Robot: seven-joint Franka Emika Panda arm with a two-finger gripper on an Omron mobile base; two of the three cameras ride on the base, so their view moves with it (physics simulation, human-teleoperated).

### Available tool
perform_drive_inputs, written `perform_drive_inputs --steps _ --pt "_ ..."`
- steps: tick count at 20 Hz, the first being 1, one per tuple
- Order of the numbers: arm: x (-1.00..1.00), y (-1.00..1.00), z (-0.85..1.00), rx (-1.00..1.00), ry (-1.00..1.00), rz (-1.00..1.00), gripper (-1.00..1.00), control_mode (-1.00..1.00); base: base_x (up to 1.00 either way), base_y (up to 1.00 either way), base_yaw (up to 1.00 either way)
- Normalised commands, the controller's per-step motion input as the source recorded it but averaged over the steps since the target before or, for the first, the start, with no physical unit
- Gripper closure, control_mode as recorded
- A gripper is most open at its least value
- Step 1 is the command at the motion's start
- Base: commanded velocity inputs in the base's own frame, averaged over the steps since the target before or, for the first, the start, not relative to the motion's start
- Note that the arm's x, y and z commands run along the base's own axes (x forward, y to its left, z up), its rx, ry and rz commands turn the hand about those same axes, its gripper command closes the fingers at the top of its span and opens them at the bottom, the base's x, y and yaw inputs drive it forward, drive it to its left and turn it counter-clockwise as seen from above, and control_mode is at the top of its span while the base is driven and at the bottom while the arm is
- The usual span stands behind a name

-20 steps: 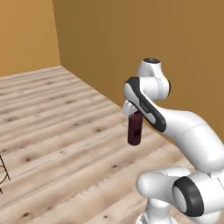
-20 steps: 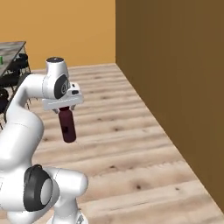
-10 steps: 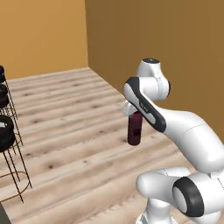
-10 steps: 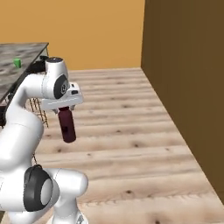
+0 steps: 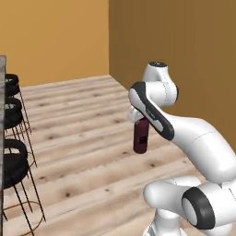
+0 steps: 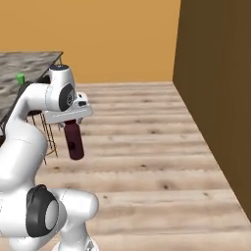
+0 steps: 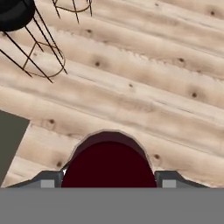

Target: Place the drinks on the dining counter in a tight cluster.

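A squat maroon bottle [image 5: 140, 136] hangs upright over the wooden floor, with my gripper [image 5: 138, 117] shut on its cap end. From the right base view the same bottle [image 6: 74, 139] hangs below the gripper [image 6: 71, 119]. In the hand view the bottle's dark red top [image 7: 108, 164] sits between the two fingertips [image 7: 50, 179], so my gripper [image 7: 108, 180] is shut on it. The dining counter's grey marbled top [image 6: 29, 63] lies at the far left, well apart from the bottle. Its edge [image 5: 2, 115] shows as a thin strip in the left base view.
Black bar stools [image 5: 13, 115] stand in a row beside the counter, and one stool [image 7: 17, 13] shows below the hand. A green cup [image 6: 20, 77] stands on the counter. A tall brown wall [image 6: 215, 98] rises on the right. Open wooden floor [image 5: 78, 138] lies between.
The whole picture has shifted as the base turned: the stools and the counter have come further into view. The arm holds its pose and the maroon bottle stays in the gripper.
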Motion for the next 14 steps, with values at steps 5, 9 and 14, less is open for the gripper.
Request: perform_drive_inputs --steps 5,9,14 --pt "0.0 0.0 0.0 0.0 0.0 0.0 1.0 1.0 0.94 0.05 0.17" --pt "0.0 0.0 0.0 0.0 0.0 0.0 1.0 1.0 0.94 0.05 0.17" --pt "0.0 0.0 0.0 0.0 0.0 0.0 1.0 1.0 0.94 0.05 0.17"
